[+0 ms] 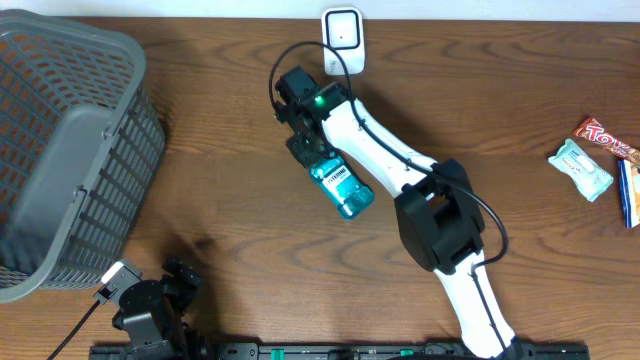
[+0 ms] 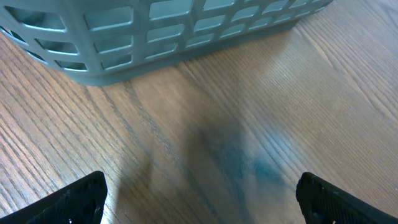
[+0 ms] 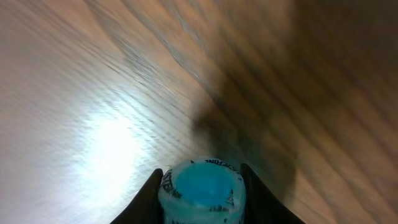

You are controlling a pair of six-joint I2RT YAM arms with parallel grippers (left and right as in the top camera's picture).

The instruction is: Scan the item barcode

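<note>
While bottle [image 1: 340,188] is gripped, basket [image 1: 112,172] (grey) sits left

Table [image 1: 230,200]: grained wood, satin sheen. Basket [image 1: 60,150]: grey moulded plastic, matt. Bottle [image 1: 342,188]: translucent teal plastic, glossy, with printed label.
</note>
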